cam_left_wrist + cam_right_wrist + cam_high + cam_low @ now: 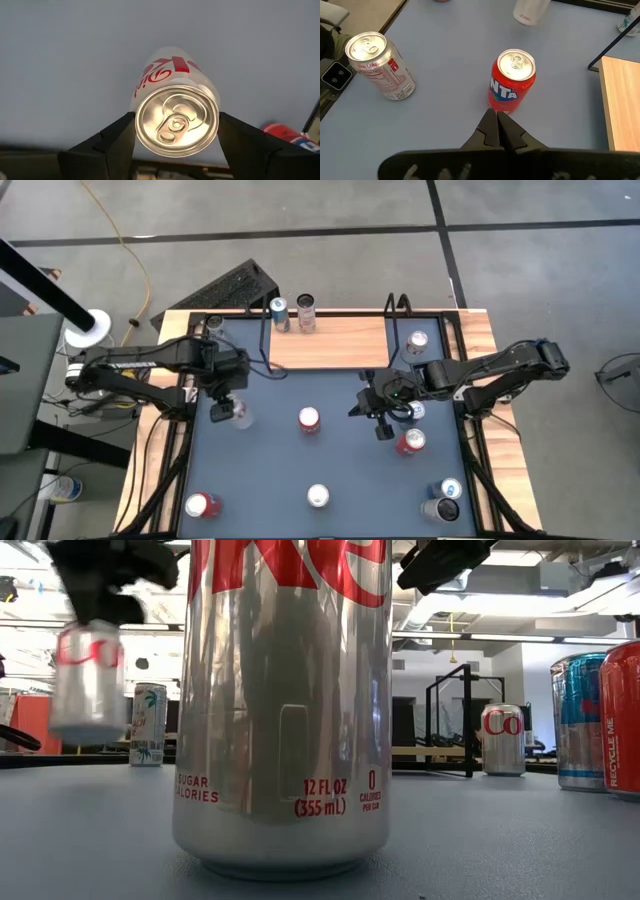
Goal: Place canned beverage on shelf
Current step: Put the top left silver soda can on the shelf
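My left gripper (226,406) is shut on a silver Diet Coke can (175,107) over the table's left middle, near of the shelf's left end. In the low view the can (88,680) hangs above the tabletop. The shelf (330,342) is a light-wood board in a black rail frame at the table's far edge. A blue can (280,313) and another can (306,311) stand at its far left, and a third (418,342) on the tabletop to its right. My right gripper (382,425) is shut and empty, near of the shelf's right part, just right of a red Fanta can (512,80). My left gripper pinches the Diet Coke can by its upper side wall, just below the top rim (137,120), between its two fingers (117,140). The fingers come from above and point down, one on each side. The can hangs about upright, lifted clear of the table.
Other cans stand on the grey-blue tabletop: the red Fanta can (308,420), a red can (410,442), a blue can (415,412) by my right gripper, a silver Diet Coke can (318,496) near the front, a red can (200,505) front left, two cans (446,500) front right.
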You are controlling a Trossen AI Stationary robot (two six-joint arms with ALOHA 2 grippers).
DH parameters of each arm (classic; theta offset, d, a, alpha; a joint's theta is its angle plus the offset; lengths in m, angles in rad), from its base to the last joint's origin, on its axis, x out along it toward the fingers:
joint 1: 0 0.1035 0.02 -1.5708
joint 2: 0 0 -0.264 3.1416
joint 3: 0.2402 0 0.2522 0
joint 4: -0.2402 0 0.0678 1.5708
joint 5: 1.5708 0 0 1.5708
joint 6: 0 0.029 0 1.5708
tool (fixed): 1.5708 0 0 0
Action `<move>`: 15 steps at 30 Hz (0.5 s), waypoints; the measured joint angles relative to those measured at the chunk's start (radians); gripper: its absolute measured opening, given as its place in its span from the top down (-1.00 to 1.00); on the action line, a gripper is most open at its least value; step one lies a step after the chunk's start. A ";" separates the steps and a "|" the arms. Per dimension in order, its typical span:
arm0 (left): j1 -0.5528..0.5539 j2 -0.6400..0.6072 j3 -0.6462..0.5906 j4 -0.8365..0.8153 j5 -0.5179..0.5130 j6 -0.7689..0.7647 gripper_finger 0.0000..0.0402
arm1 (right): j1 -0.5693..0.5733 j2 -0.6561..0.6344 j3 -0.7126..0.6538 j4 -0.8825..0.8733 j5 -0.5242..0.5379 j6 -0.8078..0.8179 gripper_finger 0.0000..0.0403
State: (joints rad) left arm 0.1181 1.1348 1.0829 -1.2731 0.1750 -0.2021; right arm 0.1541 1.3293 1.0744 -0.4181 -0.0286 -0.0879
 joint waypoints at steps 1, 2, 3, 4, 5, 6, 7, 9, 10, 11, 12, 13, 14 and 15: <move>0.000 0.023 0.033 0.006 -0.001 0.025 -0.19 | -0.002 0.000 0.000 0.000 0.000 -0.001 1.00; 0.000 0.048 0.069 0.010 -0.006 0.052 -0.19 | -0.005 0.000 0.000 0.000 0.000 -0.004 1.00; 0.000 0.077 0.108 0.011 -0.011 0.082 -0.19 | -0.006 0.000 0.000 0.000 0.000 -0.007 1.00; 0.000 0.109 0.149 0.009 -0.015 0.111 -0.19 | -0.006 0.000 0.000 -0.001 0.000 -0.007 1.00; 0.000 0.143 0.192 0.003 -0.022 0.141 -0.19 | -0.006 0.000 0.000 -0.001 0.001 -0.007 1.00; 0.000 0.178 0.237 -0.007 -0.030 0.173 -0.19 | -0.006 0.000 0.000 -0.002 0.001 -0.007 1.00; 0.000 0.215 0.285 -0.023 -0.037 0.206 -0.19 | -0.006 0.000 0.000 -0.005 0.001 -0.007 1.00; 0.000 0.293 0.382 -0.062 -0.068 0.266 -0.19 | -0.005 -0.001 0.000 -0.017 0.001 -0.006 1.00; 0.000 0.332 0.430 -0.088 -0.092 0.297 -0.19 | -0.002 -0.001 0.000 -0.025 0.001 -0.001 1.00; 0.000 0.373 0.479 -0.111 -0.111 0.326 -0.19 | 0.001 -0.001 0.000 -0.033 0.001 0.006 1.00; 0.000 0.410 0.525 -0.133 -0.129 0.352 -0.18 | 0.003 -0.001 0.000 -0.041 0.001 0.008 1.00; 0.001 0.446 0.569 -0.150 -0.142 0.379 -0.18 | 0.005 -0.001 0.000 -0.050 0.001 0.008 1.00; 0.004 0.482 0.616 -0.162 -0.152 0.407 -0.18 | 0.009 -0.001 0.000 -0.061 0.001 0.008 1.00; 0.008 0.515 0.659 -0.170 -0.160 0.433 -0.17 | 0.012 -0.001 0.000 -0.068 0.001 0.008 1.00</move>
State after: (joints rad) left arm 0.1259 1.6501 1.7417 -1.4432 0.0151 0.2310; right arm 0.1664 1.3285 1.0744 -0.4865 -0.0273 -0.0799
